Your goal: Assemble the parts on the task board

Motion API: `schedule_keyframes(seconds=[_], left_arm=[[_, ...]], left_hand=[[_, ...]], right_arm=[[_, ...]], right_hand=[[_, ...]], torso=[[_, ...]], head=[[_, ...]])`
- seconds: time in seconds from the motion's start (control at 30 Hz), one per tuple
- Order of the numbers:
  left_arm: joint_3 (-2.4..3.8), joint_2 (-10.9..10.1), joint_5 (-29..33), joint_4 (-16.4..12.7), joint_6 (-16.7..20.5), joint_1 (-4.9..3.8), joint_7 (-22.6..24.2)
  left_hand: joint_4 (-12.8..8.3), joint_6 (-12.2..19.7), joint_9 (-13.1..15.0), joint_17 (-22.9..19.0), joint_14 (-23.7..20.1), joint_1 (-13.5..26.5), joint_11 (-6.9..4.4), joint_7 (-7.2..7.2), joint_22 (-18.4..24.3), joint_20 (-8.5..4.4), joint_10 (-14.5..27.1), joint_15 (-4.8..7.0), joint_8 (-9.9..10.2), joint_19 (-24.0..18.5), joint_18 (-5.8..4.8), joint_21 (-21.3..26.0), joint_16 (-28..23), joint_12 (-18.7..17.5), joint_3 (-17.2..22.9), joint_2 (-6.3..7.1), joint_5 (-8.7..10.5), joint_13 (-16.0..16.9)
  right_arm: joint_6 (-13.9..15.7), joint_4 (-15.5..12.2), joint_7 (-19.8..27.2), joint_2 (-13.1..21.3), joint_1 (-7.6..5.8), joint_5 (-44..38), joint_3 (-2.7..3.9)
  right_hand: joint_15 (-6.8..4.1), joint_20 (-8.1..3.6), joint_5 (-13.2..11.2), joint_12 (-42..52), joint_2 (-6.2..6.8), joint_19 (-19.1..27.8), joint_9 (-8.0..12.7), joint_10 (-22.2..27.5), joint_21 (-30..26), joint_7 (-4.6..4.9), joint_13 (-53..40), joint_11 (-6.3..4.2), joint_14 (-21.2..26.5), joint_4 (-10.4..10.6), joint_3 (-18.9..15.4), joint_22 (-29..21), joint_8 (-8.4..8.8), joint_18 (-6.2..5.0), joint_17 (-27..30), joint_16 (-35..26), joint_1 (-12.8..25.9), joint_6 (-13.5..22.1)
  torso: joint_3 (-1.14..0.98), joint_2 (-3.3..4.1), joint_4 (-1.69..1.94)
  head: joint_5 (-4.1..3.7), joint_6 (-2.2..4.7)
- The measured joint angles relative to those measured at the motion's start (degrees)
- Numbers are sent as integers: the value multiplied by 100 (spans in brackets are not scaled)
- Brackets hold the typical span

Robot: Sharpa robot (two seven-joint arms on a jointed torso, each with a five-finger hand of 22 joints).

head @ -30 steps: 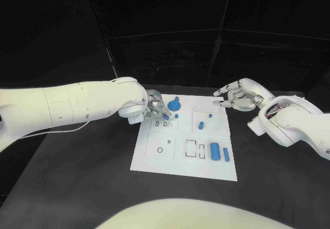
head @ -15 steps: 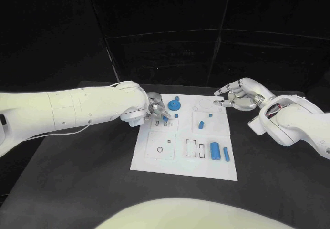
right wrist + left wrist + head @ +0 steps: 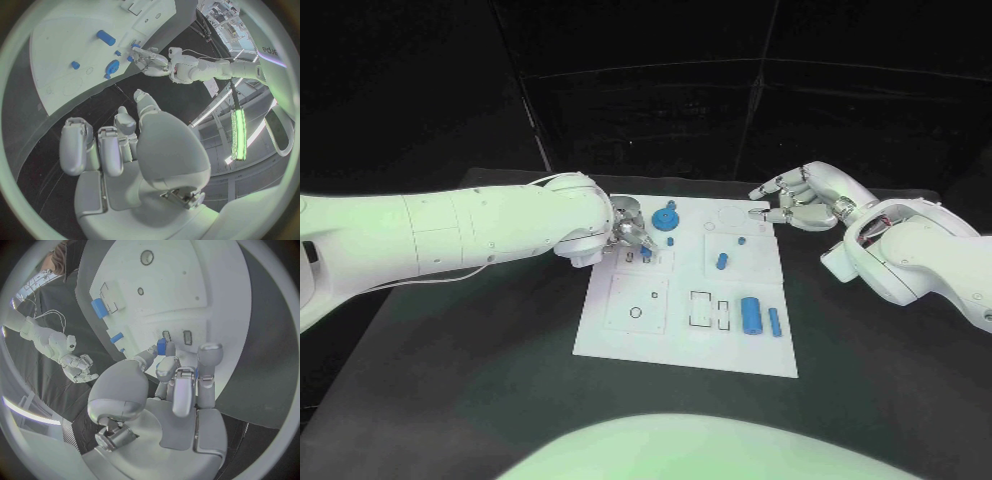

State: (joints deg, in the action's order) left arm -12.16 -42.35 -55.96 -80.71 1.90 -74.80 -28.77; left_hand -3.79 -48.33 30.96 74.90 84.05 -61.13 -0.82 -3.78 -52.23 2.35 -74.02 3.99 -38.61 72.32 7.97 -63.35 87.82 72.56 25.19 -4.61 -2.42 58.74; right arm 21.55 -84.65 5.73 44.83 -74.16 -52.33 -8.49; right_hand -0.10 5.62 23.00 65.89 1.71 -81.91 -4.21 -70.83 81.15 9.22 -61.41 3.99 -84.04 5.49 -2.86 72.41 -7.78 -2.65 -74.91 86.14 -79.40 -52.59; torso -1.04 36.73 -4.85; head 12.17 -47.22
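Observation:
The white task board [image 3: 640,330] lies mid-table. My left hand [image 3: 626,230] hovers over its far left part and pinches a small blue piece [image 3: 646,250] [image 3: 161,346] just above two small slots [image 3: 177,336]. On the board are a round blue part [image 3: 665,214], a short blue peg [image 3: 723,263], a blue cylinder [image 3: 751,317] and a slim blue bar [image 3: 773,322]. My right hand [image 3: 793,203] hangs over the board's far right corner, fingers curled in, holding nothing. In the right wrist view that hand [image 3: 119,145] faces the board [image 3: 62,75].
Black table [image 3: 473,400] surrounds the board on all sides. Outlined recesses [image 3: 708,310] mark the board's near half. Two tiny blue pieces [image 3: 671,241] [image 3: 741,240] sit in the far half. In the left wrist view the right hand [image 3: 75,362] is off beyond the board's edge.
My left hand has eased slightly nearer and lower over the small slots, the blue piece still pinched. The right hand has stayed put.

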Motion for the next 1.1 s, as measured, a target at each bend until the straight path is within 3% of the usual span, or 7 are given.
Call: schedule_keyframes(seconds=[1.1], left_arm=[[-3, 47, -69, 69, -380, 1, -37]], left_hand=[[25, 10, 12, 0, 0, -24, 4, -13, -5, 0, 3, -1, -17, 0, 1, 0, 0, 0, 35, 23, -6, -5]], right_arm=[[-1, 18, 4, -21, 0, 2, 0]], right_hand=[[0, 0, 0, 0, 0, 0, 0, 0, 0, 0, -1, 0, 0, 0, 0, 0, 0, 0, -3, 0, 0, 0]], torso=[[-3, -5, 1]], head=[[27, -35]])
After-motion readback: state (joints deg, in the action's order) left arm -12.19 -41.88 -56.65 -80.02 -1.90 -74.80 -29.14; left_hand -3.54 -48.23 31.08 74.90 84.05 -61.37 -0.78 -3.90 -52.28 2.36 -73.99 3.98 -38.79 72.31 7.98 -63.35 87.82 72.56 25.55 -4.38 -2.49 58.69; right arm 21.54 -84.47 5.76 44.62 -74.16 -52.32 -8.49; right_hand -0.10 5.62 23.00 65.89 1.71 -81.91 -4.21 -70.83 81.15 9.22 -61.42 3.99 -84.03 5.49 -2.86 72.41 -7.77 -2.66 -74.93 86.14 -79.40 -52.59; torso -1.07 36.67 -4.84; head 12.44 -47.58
